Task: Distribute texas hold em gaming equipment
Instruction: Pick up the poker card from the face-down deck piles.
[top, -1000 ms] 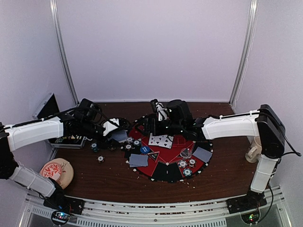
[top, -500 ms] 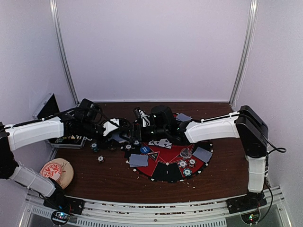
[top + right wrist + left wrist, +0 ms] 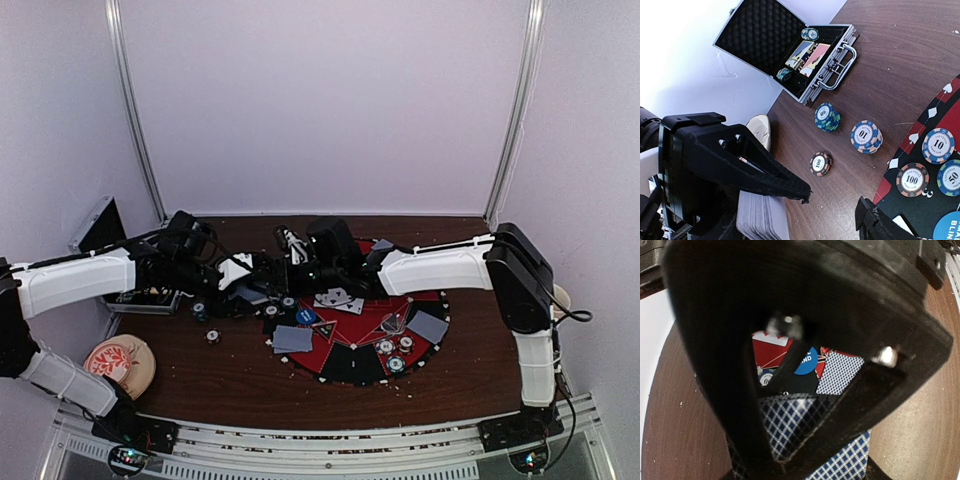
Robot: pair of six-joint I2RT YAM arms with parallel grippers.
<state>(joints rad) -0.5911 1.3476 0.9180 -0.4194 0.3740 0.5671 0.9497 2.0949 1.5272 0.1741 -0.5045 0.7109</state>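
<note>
My left claw (image 3: pixel 236 276) clamps the blue-checked stack of playing cards (image 3: pixel 795 427), left of centre overhead, as my dealing deck. My right claw (image 3: pixel 832 200), parted and empty, hovers beside it, probably to draw one.

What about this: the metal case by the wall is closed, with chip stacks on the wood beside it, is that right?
Not quite. The metal case is open, lid raised, as the right wrist view shows. Chip stacks do stand on the wood beside it.
</note>
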